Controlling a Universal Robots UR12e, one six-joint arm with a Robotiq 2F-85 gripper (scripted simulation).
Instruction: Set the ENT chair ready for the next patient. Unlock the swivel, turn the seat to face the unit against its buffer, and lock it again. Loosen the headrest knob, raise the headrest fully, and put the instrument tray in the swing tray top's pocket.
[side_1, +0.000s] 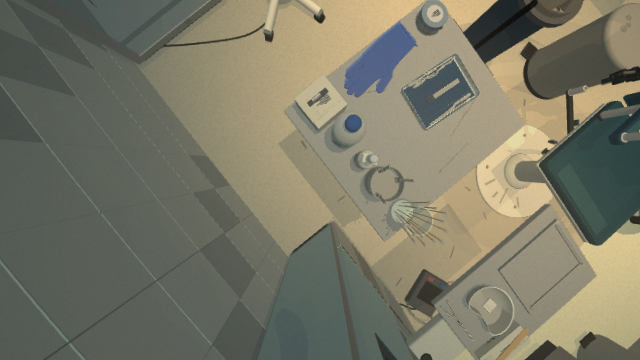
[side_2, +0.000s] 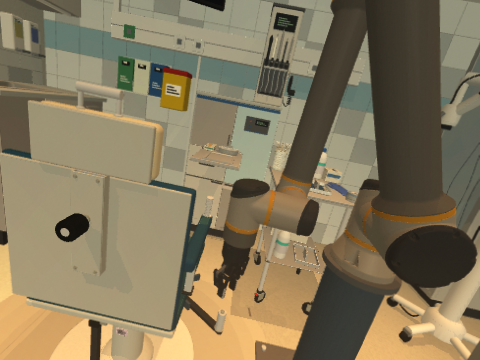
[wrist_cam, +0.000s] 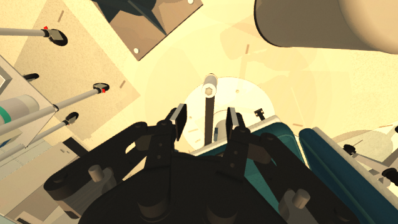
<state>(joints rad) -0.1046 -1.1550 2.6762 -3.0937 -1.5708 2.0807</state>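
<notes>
The ENT chair (side_2: 100, 235) stands left of the arm, its beige back panel towards the second side camera. A black headrest knob (side_2: 71, 227) sticks out of that panel. The cream headrest (side_2: 92, 140) sits above the backrest. The swivel lock lever (wrist_cam: 209, 109) juts from under the teal seat over the round base (side_1: 505, 172), ending in a white cap (side_2: 221, 320). My gripper (wrist_cam: 205, 120) hangs beside the seat, above the lever, half open and empty. The instrument tray (side_1: 440, 91) lies on the grey trolley top. The swing tray top (side_1: 520, 280) shows a rectangular pocket (side_1: 542, 265).
A kidney dish (side_1: 490, 307) sits on the swing tray top. A blue glove (side_1: 377, 60), jars and a box share the trolley top. The trolley's legs and castors (wrist_cam: 100, 87) stand right of the gripper in the second side view. My own arm (side_2: 350, 125) fills the right.
</notes>
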